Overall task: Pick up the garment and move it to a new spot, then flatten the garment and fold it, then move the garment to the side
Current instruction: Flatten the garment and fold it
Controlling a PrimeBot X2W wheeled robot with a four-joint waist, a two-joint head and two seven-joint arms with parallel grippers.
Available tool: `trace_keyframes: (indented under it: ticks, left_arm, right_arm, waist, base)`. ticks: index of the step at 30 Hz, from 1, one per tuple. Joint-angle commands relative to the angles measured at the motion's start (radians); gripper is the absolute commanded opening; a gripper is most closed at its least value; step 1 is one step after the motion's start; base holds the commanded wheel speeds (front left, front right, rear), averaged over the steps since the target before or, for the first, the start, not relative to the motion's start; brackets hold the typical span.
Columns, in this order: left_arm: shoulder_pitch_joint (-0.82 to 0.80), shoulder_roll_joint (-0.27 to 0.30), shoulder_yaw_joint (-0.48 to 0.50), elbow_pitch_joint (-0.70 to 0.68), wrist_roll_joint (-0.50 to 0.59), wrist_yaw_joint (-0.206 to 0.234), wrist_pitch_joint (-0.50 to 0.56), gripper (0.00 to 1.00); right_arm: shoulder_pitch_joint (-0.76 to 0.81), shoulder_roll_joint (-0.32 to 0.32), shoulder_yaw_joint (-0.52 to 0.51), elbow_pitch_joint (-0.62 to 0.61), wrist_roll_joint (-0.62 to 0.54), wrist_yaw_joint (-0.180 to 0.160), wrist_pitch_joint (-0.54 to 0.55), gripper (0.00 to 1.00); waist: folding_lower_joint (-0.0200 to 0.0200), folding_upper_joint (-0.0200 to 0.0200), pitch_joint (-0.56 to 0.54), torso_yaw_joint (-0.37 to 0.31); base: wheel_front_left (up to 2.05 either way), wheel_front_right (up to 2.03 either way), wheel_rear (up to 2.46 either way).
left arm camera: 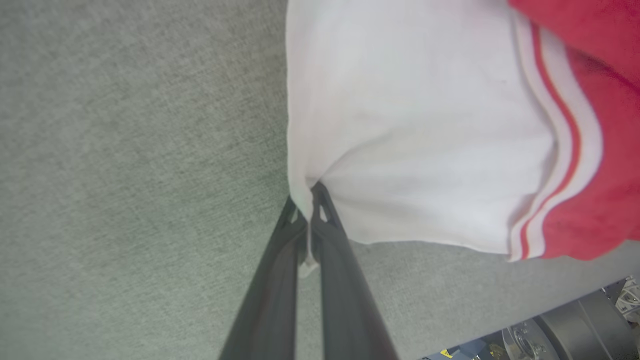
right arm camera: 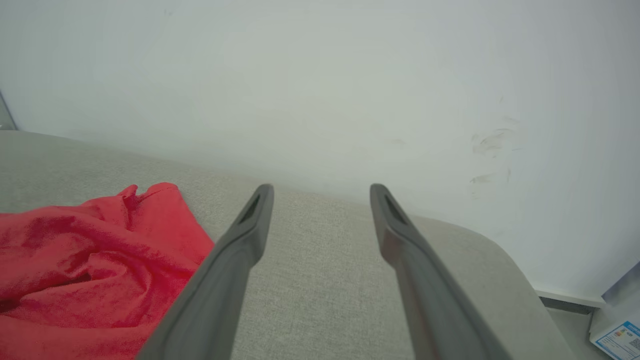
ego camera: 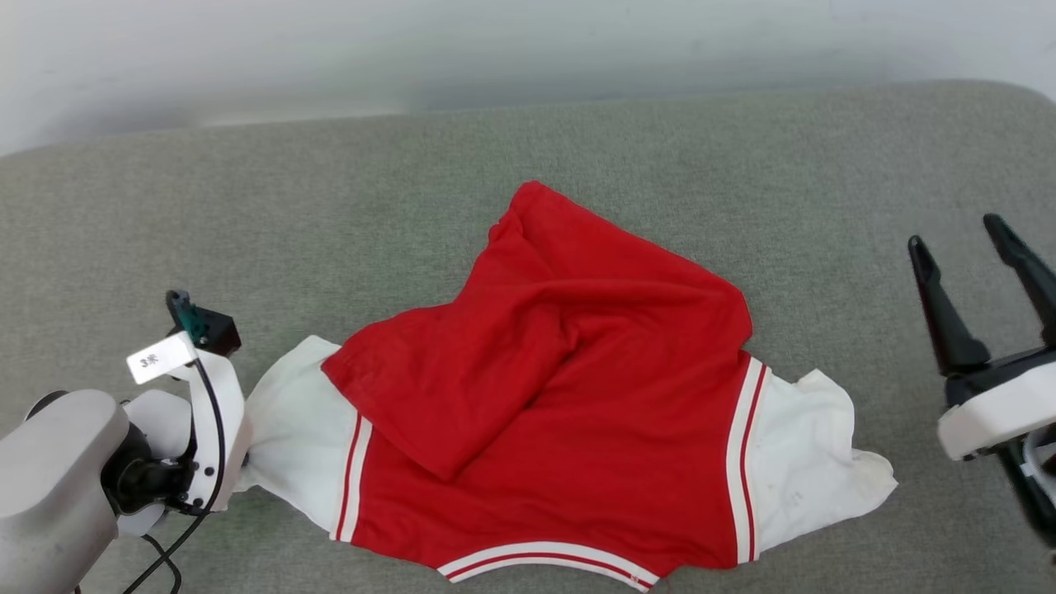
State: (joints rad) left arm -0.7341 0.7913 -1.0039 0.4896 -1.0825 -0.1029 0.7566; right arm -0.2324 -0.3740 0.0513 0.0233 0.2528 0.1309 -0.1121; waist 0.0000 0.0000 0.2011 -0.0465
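Because the left fingers (left arm camera: 330, 240) are pressed together on only the thin outer edge of the white sleeve (ego camera: 289, 412), at about 8 o'clock of the garment (ego camera: 561, 396), the nearest danger is a slip. A quick or steep pull could draw that little pinch of cloth out of the grip.

If the pinch holds, a lift from this one corner would probably hang the whole shirt from the sleeve. It would then drag across the grey surface (ego camera: 412, 165), twist, and land in a heap instead of spread out.

The garment lies in the middle of the surface with its striped neckline nearest the robot. Its red body is folded over on itself, a loose flap running from the centre toward 12 o'clock. Any pull toward 9 o'clock is likely to tighten that fold and make flattening harder.

At 3 o'clock the right fingers (ego camera: 928, 272) stand spread wide, holding nothing and well apart from the other white sleeve (ego camera: 817, 445), so that side has no support.

Farthest off, at 12 o'clock, the surface ends near the wall (ego camera: 495, 49), so a carry that way risks the cloth hanging over the far edge.
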Motion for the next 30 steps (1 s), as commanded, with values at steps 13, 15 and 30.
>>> trace_keyframes:
  ticks: [13, 15, 30]
  left_arm:
    - [0.015, 0.027, 0.008, -0.130, 0.031, -0.004, -0.100, 0.00]
    - [0.011, 0.024, 0.006, -0.148, 0.037, 0.000, -0.101, 0.00]
    - [-0.055, -0.016, -0.001, -0.190, 0.072, 0.003, -0.109, 0.00]
  right_arm:
    - [-0.075, -0.357, 0.163, -0.147, 0.351, 0.000, 0.829, 1.00]
    - [-0.072, -0.378, 0.179, -0.149, 0.424, 0.000, 0.961, 1.00]
    - [-0.073, -0.258, 0.271, 0.080, 0.475, 0.000, 1.168, 1.00]
  waist:
    - [0.0000, 0.0000, -0.077, 0.050]
    - [0.0000, 0.0000, -0.073, 0.057]
    - [0.0000, 0.0000, 0.013, 0.116]
  base:
    - [0.00, 0.00, 0.00]
    - [0.00, 0.00, 0.00]
    - [0.00, 0.00, 0.00]
